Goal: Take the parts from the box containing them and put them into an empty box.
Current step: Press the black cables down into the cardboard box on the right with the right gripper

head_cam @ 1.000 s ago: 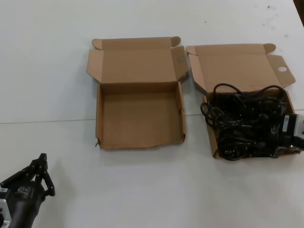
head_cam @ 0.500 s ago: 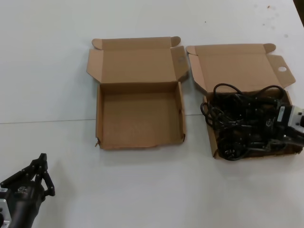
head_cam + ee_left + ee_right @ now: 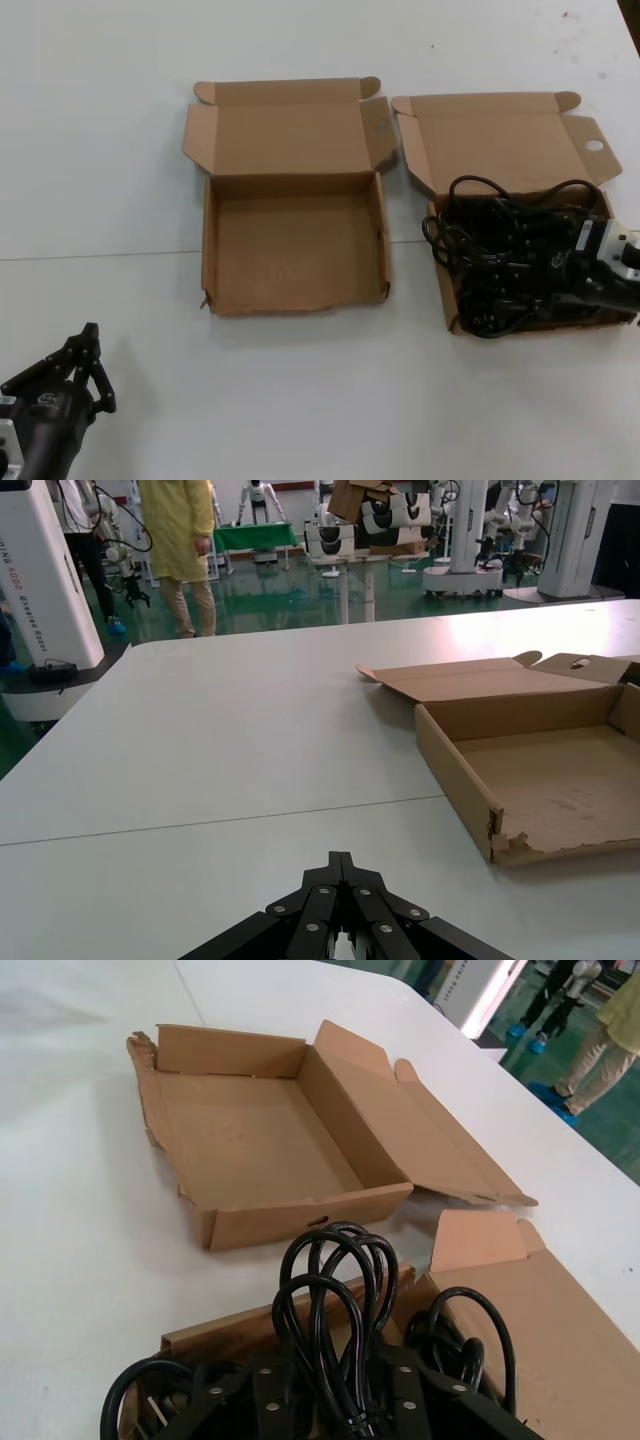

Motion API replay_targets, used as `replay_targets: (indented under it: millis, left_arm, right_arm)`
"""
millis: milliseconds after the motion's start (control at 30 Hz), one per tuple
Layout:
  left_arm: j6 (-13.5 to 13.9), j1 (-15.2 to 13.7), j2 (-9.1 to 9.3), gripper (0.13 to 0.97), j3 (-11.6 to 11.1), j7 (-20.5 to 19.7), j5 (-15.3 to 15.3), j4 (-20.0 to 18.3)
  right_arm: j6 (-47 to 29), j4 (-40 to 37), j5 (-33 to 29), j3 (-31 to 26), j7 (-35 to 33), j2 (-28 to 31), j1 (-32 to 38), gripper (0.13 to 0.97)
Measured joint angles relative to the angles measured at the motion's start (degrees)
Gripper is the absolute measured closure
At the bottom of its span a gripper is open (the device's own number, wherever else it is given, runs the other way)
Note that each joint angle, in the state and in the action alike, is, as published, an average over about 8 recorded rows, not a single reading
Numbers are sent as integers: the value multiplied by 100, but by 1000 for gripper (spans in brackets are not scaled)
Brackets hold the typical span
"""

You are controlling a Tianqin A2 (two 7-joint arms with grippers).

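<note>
While the left pincer (image 3: 88,365) is sitting parked at the near left corner of the table (image 3: 300,400), fingers pinched together on nothing, the right arm is doing the work. Right pincer (image 3: 560,275) is reaching down into the cable pile in the box containing them (image 3: 500,140), on the right; can't tell whether its fingers are spread or already clamped, the black cords are hiding them.

Parts (image 3: 500,270) are looking like coiled black power cords with plugs, tangled and filling that box, loops spilling over its left wall. Judgement: light, floppy, rubbery so not slippery, not fragile. Tangling is the problem: pulling one loop is likely dragging neighbours along, maybe lifting the light cardboard too. Best hold is probably a bunched coil where several strands are running together, like the arch of loops (image 3: 335,1260) standing up in the right wrist view, not a plug.

Farther left, just beside it, the empty box (image 3: 295,255) is lying open, ragged front wall towards the robot, lid folded back.
</note>
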Motion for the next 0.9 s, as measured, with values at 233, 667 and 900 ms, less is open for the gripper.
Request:
replay_targets:
  millis: [233,667,900]
  left_arm:
    - [0,0,0,941,0,0,0,0]
    - [0,0,0,941,0,0,0,0]
    - [0,0,0,941,0,0,0,0]
  right_arm:
    - [4,-327,74,46,0,-141,70,815]
    - [-9,-523,174,157,0,-202,104,913]
    - [-15,-216,162,182,0,-67,-4,939]
